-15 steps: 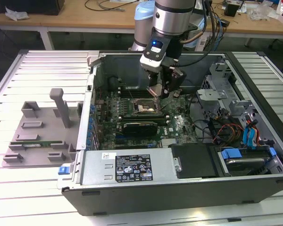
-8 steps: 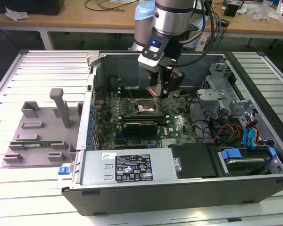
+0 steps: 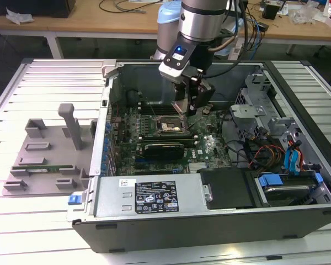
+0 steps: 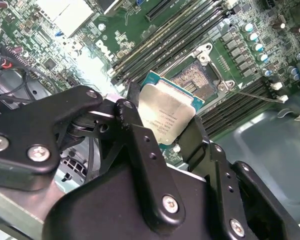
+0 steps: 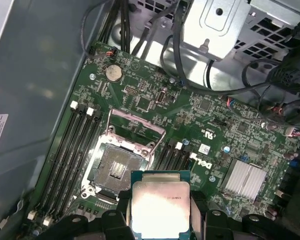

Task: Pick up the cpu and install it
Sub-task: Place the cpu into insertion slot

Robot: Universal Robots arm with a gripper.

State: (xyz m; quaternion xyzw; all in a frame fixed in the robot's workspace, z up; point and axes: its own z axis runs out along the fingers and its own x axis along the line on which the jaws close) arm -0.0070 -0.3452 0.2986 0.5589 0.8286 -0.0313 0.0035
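My gripper [image 3: 188,107] hangs inside the open computer case, just above the motherboard, and is shut on the cpu [image 4: 166,116]. The cpu [image 5: 161,205] is a flat square chip with a silver-grey top and a blue-green edge, pinched at two opposite sides by the black fingers [image 4: 135,135]. Below and a little ahead of it lies the open cpu socket [image 5: 117,169], its metal load frame [image 5: 135,130] swung up. In the exterior view the socket [image 3: 168,126] sits below and to the left of the gripper's fingers.
Black memory slots [image 5: 72,150] flank the socket on both sides. A silver heatsink [image 5: 246,179], cables [image 3: 265,152] and drive cages [image 3: 276,118] crowd the case at the exterior view's right. A grey fixture tray [image 3: 44,154] holding a green memory stick lies outside the case.
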